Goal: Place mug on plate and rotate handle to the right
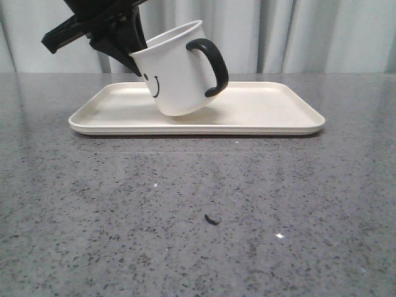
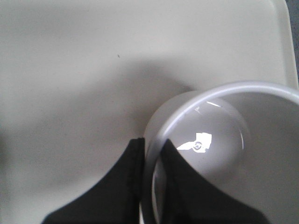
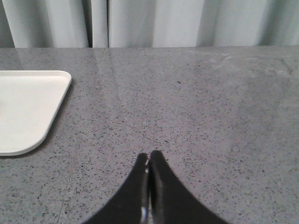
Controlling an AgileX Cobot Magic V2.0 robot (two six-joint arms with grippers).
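The white mug with a black smiley face hangs tilted just over the cream plate. Its black handle points right and toward the front. My left gripper is shut on the mug's left rim, one finger inside and one outside. In the left wrist view the gripper clamps the rim of the mug above the plate. My right gripper is shut and empty over the grey table, to the right of the plate's corner; it is out of the front view.
The grey speckled table extends in front of the plate. A small dark speck lies on it near the front centre. Pale curtains hang behind the table's far edge.
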